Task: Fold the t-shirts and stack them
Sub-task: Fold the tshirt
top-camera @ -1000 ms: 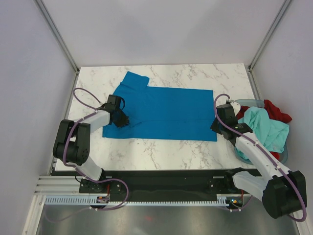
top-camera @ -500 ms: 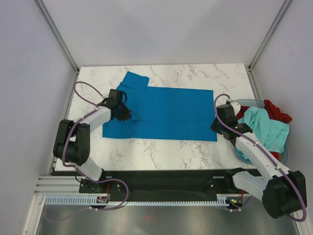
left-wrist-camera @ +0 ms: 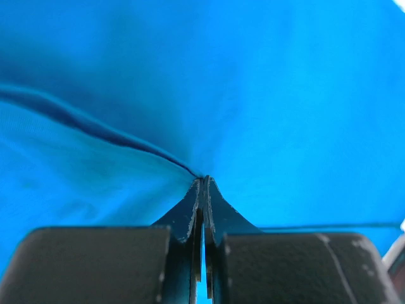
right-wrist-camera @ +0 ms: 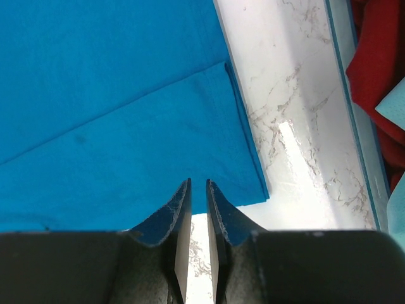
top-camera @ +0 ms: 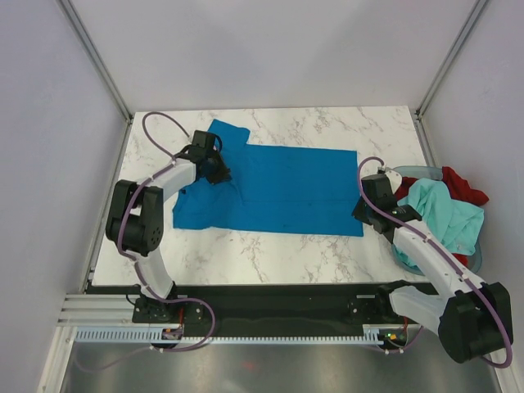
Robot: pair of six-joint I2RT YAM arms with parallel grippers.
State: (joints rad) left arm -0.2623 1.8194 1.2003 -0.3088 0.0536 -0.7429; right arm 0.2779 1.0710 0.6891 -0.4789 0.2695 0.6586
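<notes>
The vivid blue t-shirt (top-camera: 295, 188) lies spread flat on the marble table (top-camera: 270, 250). My left gripper (top-camera: 218, 170) is over the shirt's left part near the far sleeve. In the left wrist view it (left-wrist-camera: 204, 180) is shut on a pinch of the blue fabric (left-wrist-camera: 285, 95), and a crease runs off from the tips. My right gripper (top-camera: 361, 210) hovers at the shirt's near right corner. Its jaws (right-wrist-camera: 197, 183) stand narrowly open with nothing between them, just above the blue hem (right-wrist-camera: 114, 95). The mint-teal t-shirt (top-camera: 446, 213) and the red t-shirt (top-camera: 463, 185) lie bunched in the basket.
The translucent basket (top-camera: 407, 171) sits at the table's right edge, close behind my right arm; its rim (right-wrist-camera: 354, 120) shows in the right wrist view beside the red cloth (right-wrist-camera: 380, 63). Bare marble runs along the near edge. Grey walls enclose the table.
My left gripper has shut on the blue shirt and moved away from the near left edge towards the far sleeve, pulling fabric along. The right arm has not moved.
</notes>
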